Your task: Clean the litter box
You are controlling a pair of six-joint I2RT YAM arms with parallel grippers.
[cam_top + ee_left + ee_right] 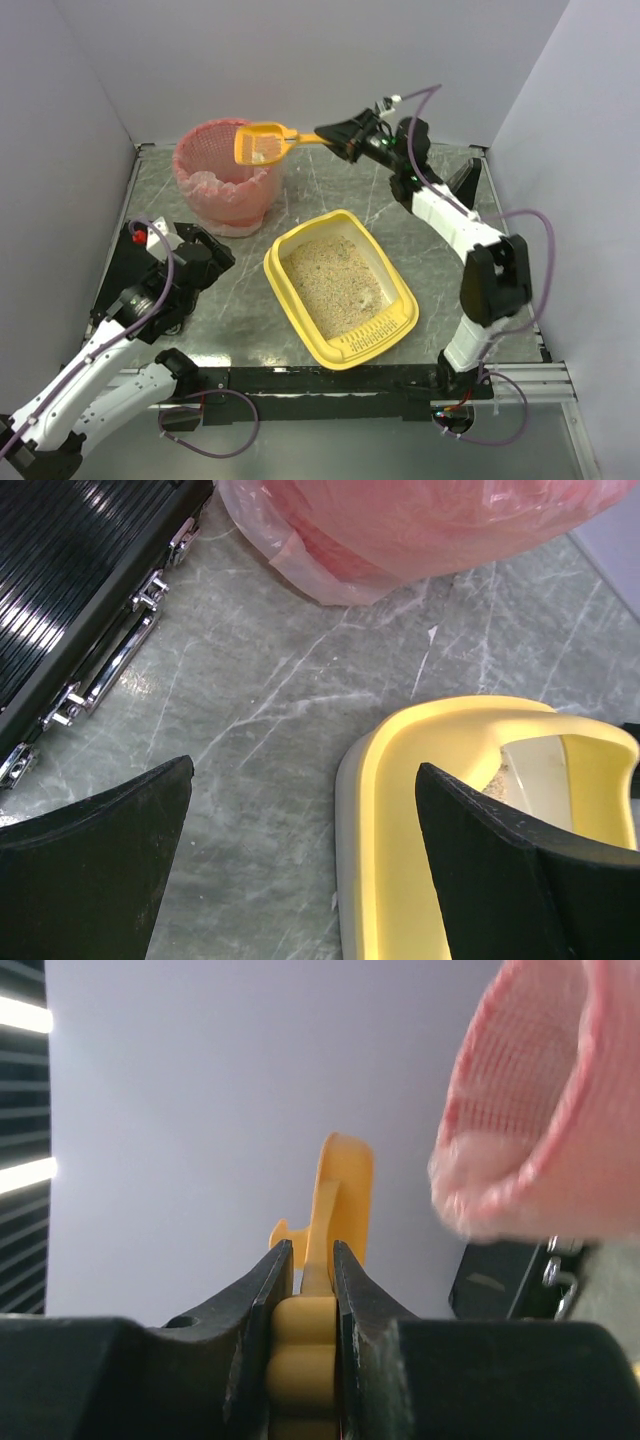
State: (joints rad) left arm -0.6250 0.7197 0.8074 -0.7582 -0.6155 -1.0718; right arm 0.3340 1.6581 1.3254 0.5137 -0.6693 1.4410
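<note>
I see the litter box [372,343] in the lower middle of the overhead view, flat on the bench [330,190] and set at a slant. Its slotted lip points to the lower right and beige litter fills its floor.

My left pincer [218,256] sits at the left of that view, just beside the box's left corner. Its jaws are spread wide and hold nothing. In the left wrist view the pincer [305,770] frames mostly bare bench. The box's rounded yellow corner [390,810] comes in from the lower right and runs behind the right finger [500,880]. That finger does not touch the rim. A black ribbed case [80,570] with metal clasps fills the upper left of that view.

My right pincer [325,136] is in the upper middle of the overhead view, well apart from the box and beyond its far end. It is clamped tight on the handle of the orange scoop [262,143], whose head hangs over the rim of the pink-lined basket [235,200] at the upper left. In the right wrist view the pincer [312,1255] grips the scoop [340,1190] edge-on. The basket [540,1110] is a blur at the upper right.
</note>
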